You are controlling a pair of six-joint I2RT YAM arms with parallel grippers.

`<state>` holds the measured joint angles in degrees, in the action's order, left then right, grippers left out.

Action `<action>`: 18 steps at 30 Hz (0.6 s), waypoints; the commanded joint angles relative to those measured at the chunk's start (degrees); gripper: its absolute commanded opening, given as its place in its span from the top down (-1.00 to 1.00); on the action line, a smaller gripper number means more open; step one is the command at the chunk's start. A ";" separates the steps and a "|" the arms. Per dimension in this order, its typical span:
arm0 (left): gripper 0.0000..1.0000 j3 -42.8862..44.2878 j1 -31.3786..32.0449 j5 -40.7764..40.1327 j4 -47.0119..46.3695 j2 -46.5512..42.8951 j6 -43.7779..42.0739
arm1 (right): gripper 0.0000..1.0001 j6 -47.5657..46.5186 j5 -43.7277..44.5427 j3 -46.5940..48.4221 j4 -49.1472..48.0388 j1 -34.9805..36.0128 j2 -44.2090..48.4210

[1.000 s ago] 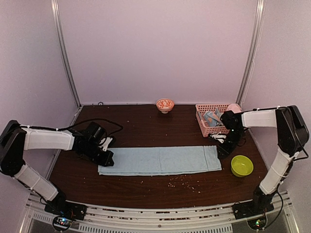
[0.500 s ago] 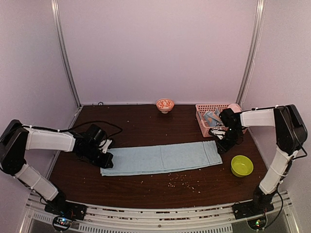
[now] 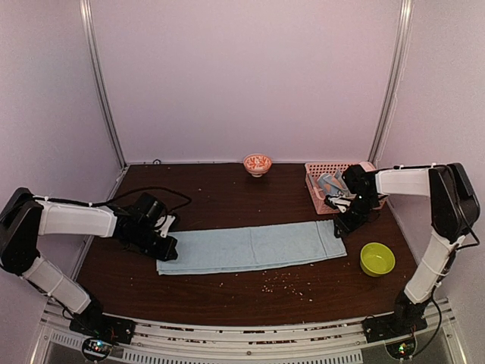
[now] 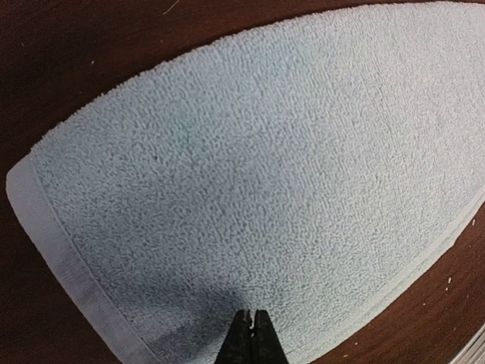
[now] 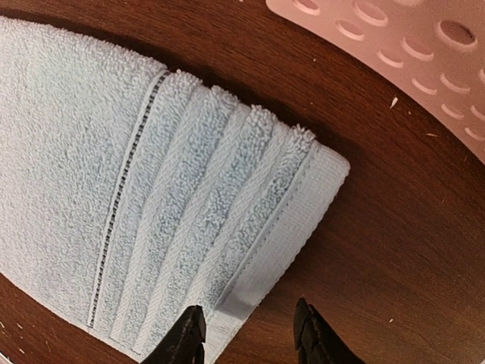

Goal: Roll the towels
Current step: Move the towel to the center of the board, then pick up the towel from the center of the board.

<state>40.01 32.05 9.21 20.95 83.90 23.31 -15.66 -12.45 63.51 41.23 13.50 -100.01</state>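
Observation:
A plain light-blue towel [image 3: 250, 246] lies flat and lengthwise across the dark table. My left gripper [image 3: 168, 249] is at its left end. In the left wrist view that gripper [image 4: 252, 324] is shut, its tips low over the terry [image 4: 258, 167] near the hem, with no cloth visibly between them. My right gripper [image 3: 342, 226] is at the towel's right end. The right wrist view shows it [image 5: 248, 326] open, one finger over the ribbed hem [image 5: 227, 227] and the other over bare wood. A second light-blue cloth [image 3: 331, 183] sits in the pink basket.
The pink lattice basket [image 3: 314, 191] stands at the back right, close behind my right gripper, and its wall [image 5: 402, 45] shows in the right wrist view. A lime-green bowl [image 3: 377, 258] sits front right. A small patterned bowl [image 3: 258, 163] is at the back. Crumbs [image 3: 284, 282] lie in front.
The towel's right end has slid toward the back of the table, so it now lies slightly slanted. My right gripper moved back with it. The left gripper has barely moved.

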 commanded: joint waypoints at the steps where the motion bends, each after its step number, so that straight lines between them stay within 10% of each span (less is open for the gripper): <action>1: 1.00 1.30 0.37 -0.61 -1.96 -0.32 0.16 | 0.17 1.64 -0.77 1.42 -0.32 -0.21 -2.31; 7: 1.00 1.15 0.49 -0.77 -2.06 0.08 0.07 | 0.24 1.81 -0.25 0.27 -2.50 -0.20 -4.74; 18: 1.00 1.43 0.53 -1.35 -2.07 0.68 -0.28 | 0.97 0.06 -4.42 -0.49 -2.38 -0.17 -4.28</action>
<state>40.01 32.32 8.71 20.88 83.94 23.29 -14.87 -14.24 63.77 39.16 13.21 -103.53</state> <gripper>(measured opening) 0.002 0.062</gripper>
